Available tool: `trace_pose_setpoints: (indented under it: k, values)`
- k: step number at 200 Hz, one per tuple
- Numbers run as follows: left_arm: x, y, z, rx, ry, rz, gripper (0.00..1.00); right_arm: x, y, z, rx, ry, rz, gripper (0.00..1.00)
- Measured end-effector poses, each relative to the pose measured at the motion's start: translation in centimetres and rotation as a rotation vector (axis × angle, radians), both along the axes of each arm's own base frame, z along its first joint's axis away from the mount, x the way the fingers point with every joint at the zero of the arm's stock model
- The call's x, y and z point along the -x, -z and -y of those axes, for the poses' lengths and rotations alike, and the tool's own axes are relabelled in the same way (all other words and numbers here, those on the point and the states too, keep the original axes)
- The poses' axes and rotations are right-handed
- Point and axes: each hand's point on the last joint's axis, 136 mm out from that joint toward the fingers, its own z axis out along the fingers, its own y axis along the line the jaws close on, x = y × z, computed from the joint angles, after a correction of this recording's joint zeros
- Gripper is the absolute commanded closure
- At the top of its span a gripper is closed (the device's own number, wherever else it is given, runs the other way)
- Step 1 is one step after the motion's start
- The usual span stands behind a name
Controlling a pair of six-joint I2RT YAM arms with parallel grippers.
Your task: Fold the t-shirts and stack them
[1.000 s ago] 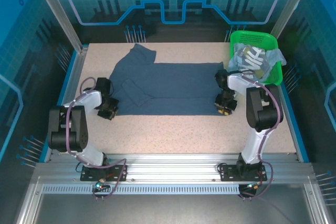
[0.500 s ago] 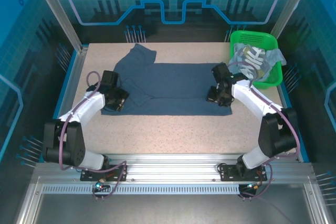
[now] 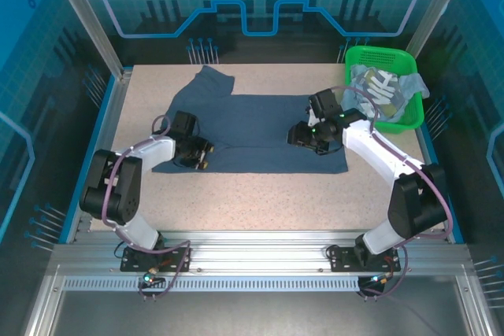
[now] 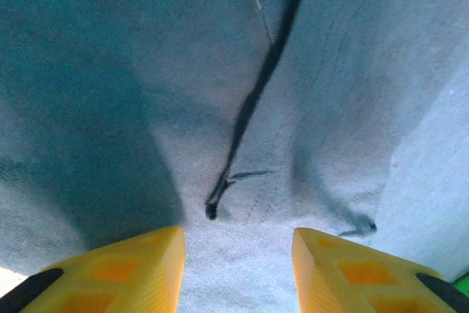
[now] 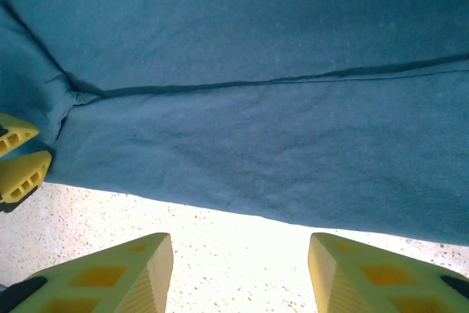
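Top external view: the dark shirt (image 3: 252, 120) lies flat mid-table, with a sleeve sticking out at its far left corner. The other shirts (image 3: 382, 90) sit in the basket (image 3: 378, 53) at the far right. Your left gripper (image 3: 201, 152) is low over the shirt's near left part and your right gripper (image 3: 302, 133) is over its right half. I judge you are setting up the next fold. Pinch matching spots on each side, catch every layer, and lift both ends together so the edge runs straight. Bring that sleeve in before any cross fold.

Left wrist view: your left gripper (image 4: 238, 273) is parted about halfway and holds nothing. Shirt (image 4: 344, 71) covers the ground under and ahead of the fingers (image 4: 132, 265). A dark crease (image 4: 256, 93) runs away from just ahead of the gap. Come down on that crease if you want both layers.

Right wrist view: your right gripper (image 5: 238, 276) is likewise parted and empty. Bare table (image 5: 234, 243) lies between the fingers (image 5: 110, 276). The shirt's (image 5: 256, 56) near edge runs across just beyond the tips, clear of them. Reach past that edge before closing, or you risk pinching air.
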Motion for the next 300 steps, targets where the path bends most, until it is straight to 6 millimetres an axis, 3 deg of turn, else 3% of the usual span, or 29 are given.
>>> trace_pose_setpoints:
  k: [21,47,76,125,206,258,300]
  values:
    - [-0.4,0.5,0.2,-0.001,0.001,-0.011,0.66,-0.2,-0.3,-0.2,-0.009,0.001,0.003,0.47]
    - [-1.0,0.7,0.3,-0.002,-0.003,-0.009,0.86,-0.4,-0.8,-0.4,-0.023,0.002,0.01,0.48]
    - [-2.4,-0.1,0.4,-0.017,0.006,0.03,1.0,-0.5,-1.1,-0.5,-0.025,0.002,0.015,0.48]
    - [-5.7,-3.1,1.4,-0.042,0.067,0.128,1.0,-0.5,-0.9,-0.4,-0.023,0.003,0.009,0.49]
    - [-10.8,-3.5,4.0,-0.141,0.327,0.145,1.0,-1.3,-0.9,-0.3,-0.02,0.013,-0.006,0.49]
    - [-11.2,-2.5,6.7,-0.207,0.563,0.121,1.0,-1.3,-0.3,0.0,-0.017,0.022,-0.035,0.5]
    - [-10.3,-1.6,6.6,-0.248,0.646,0.092,0.97,-1.1,0.1,-0.1,-0.023,0.018,-0.054,0.5]
